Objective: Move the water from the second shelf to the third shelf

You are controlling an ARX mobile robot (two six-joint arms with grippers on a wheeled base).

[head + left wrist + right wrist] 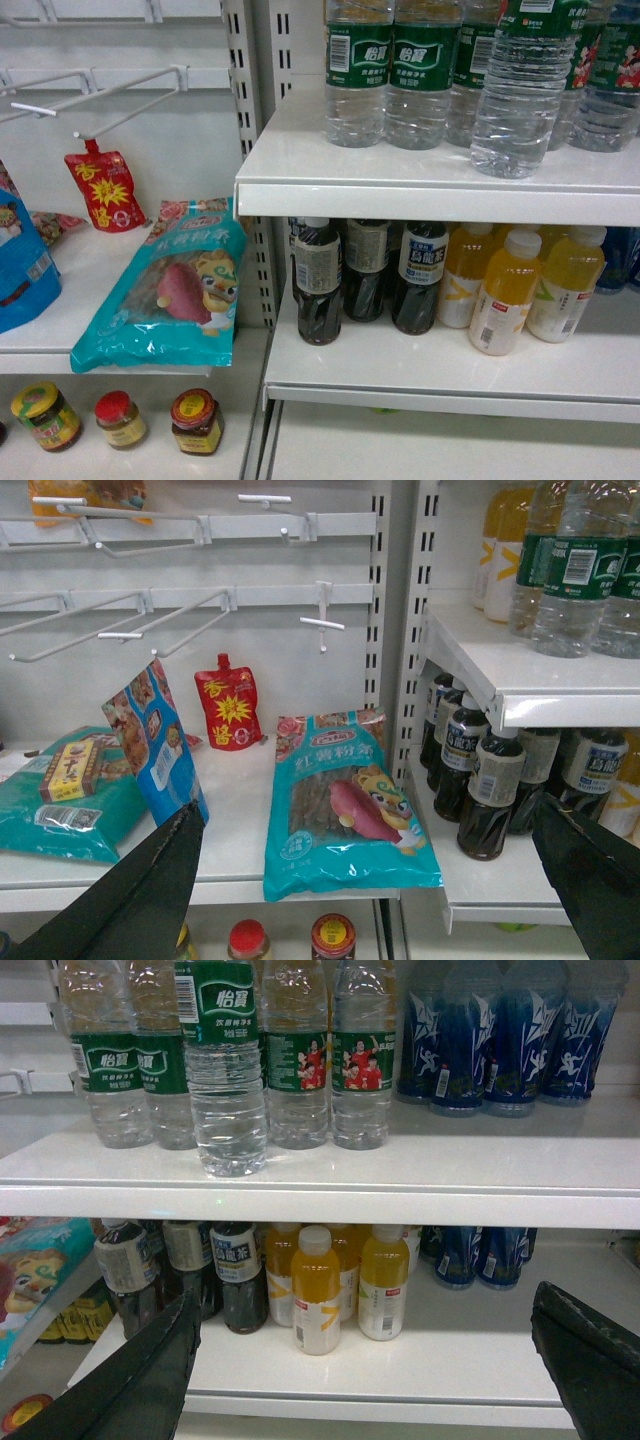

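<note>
From the left, the head view shows a side bay holding a teal snack bag (165, 290) laid flat and overhanging its shelf edge, likely just stocked loosely, with a red pouch (104, 188) leaning against the back panel at about 11 o'clock from it. Right of the upright, the white shelf (420, 185) carries green-labelled water in a row, and one water bottle (520, 95) stands forward of the rest near the front lip, probably the easiest to reach and so the one to take. Below it at 6 o'clock sit dark tea bottles (318, 285) and yellow drink bottles (505, 295), packed upright in ranks. In the left wrist view, the left gripper (375, 880) has its fingers spread wide and empty; the water sits far off at 1 o'clock. In the right wrist view, the right gripper (375, 1360) is likewise spread wide, grasping nothing, with the forward bottle well apart at about 11 o'clock, above the fingers.
</note>
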